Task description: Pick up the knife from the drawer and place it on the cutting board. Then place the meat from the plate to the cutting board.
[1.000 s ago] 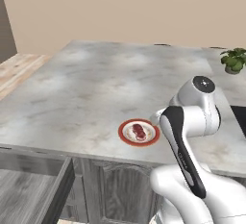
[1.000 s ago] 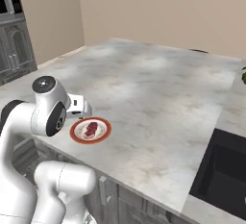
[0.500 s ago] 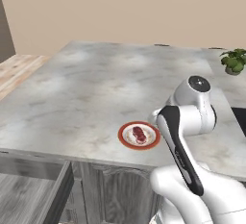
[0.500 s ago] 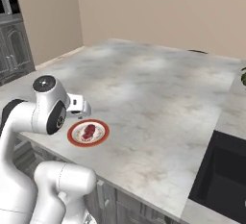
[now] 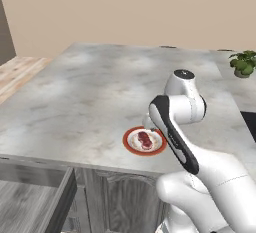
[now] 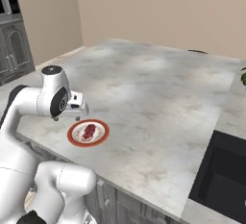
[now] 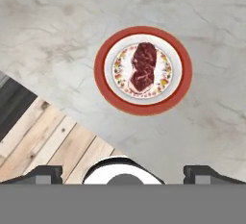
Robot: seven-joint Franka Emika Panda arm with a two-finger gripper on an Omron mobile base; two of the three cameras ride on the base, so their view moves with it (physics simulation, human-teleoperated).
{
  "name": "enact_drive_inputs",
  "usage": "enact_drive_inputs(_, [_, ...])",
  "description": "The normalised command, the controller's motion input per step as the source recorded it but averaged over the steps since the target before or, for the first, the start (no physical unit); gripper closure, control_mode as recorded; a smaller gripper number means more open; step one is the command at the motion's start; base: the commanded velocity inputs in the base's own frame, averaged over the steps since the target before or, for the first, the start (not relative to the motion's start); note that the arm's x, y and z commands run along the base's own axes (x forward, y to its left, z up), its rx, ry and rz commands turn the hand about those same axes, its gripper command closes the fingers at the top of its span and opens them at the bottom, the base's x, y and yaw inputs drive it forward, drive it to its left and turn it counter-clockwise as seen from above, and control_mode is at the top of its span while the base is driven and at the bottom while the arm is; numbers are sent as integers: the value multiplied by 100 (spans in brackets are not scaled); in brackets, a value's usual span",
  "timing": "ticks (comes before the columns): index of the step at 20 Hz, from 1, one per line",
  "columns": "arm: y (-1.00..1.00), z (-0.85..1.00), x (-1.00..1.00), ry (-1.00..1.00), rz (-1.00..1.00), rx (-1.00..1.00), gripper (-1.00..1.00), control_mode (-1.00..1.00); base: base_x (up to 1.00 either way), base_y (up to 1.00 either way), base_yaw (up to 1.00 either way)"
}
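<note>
Gripper [image 7: 123,174] held fully open, nothing held, poised above counter [image 7: 57,21] edge. Plate [image 7: 102,76] seen straight ahead of fingertips [image 7: 43,174] in hand view, meat [image 7: 144,67] centred on it. Drawer [image 5: 47,204] noted open, low, off to side of the gripper. Knife, board not located.

Risks judged:
- meat grabbed first, order broken
- plate nudged off near edge on descent
- drawer front struck during reach down
</note>
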Motion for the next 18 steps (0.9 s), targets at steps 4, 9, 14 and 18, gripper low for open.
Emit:
enact_drive_inputs(4, [4,-32,6,28,0,0,-100,-100,0,0,0])
enact_drive_inputs(9, [0,-38,0,4,0,0,-100,-100,0,0,0])
enact_drive_inputs(14, [0,-37,0,0,1,0,-100,-100,0,0,0])
enact_drive_inputs(18, [0,-33,0,0,2,0,-100,-100,0,0,0])
